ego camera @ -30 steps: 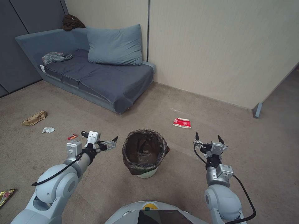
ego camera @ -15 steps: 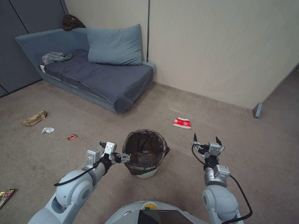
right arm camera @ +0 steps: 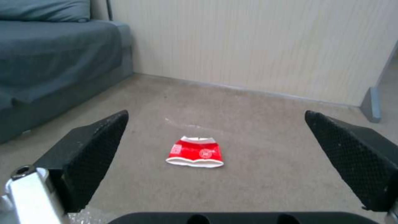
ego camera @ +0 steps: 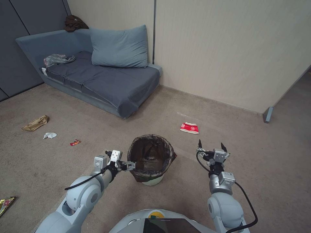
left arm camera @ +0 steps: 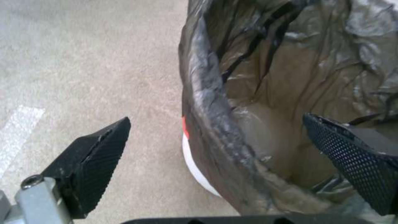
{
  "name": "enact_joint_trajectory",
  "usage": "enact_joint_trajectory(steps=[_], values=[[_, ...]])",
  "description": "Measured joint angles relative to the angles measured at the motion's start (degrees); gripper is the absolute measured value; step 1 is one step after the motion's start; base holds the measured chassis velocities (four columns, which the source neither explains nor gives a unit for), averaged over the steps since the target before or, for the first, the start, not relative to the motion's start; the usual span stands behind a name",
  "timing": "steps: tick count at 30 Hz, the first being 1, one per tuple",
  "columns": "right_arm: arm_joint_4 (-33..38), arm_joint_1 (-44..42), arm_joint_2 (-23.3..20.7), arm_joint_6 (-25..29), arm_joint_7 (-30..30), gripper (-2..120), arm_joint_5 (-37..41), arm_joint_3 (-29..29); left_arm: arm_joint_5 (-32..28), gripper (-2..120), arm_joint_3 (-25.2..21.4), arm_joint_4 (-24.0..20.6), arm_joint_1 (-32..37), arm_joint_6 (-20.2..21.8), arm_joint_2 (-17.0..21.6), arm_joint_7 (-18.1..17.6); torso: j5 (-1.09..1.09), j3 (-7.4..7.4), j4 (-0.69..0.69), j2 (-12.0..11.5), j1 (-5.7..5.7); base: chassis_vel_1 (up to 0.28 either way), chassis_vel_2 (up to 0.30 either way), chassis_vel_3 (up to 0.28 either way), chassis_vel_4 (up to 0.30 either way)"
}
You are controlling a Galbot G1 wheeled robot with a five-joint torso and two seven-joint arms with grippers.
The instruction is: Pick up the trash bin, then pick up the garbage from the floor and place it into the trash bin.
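While the left gripper [ego camera: 132, 166] sits at the near-left rim of the trash bin [ego camera: 151, 157], its jaws are spread wide, one finger outside the wall and one finger [left arm camera: 356, 155] over the liner; nothing is clamped. That bin stands upright on the carpet [ego camera: 252, 181], white plastic under a crumpled dark brown-black bag. Off to its right the right gripper [ego camera: 211, 146] hangs open and empty, aimed at a flattened red-and-white paper cup [right arm camera: 195, 152] lying well beyond it. Printing on the cup is too small to read.
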Motion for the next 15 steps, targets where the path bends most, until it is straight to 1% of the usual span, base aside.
enact_joint_trajectory(steps=[6, 15], values=[[-0.12, 0.01, 0.03, 0.07, 0.0, 100, -0.06, -0.22, 0.02, 100, 0.36, 1.6, -0.57, -0.02, -0.81, -0.71, 0.0, 0.0, 0.0, 0.0, 0.0, 0.0, 0.0, 0.0, 0.0], [-0.37, 0.05, 0.09, 0.09, 0.04, 100, -0.23, -0.71, -1.59, 100, 0.75, 4.61, -1.99, -0.06, -1.93, -2.54, 0.0, 0.0, 0.0, 0.0, 0.0, 0.0, 0.0, 0.0, 0.0]])
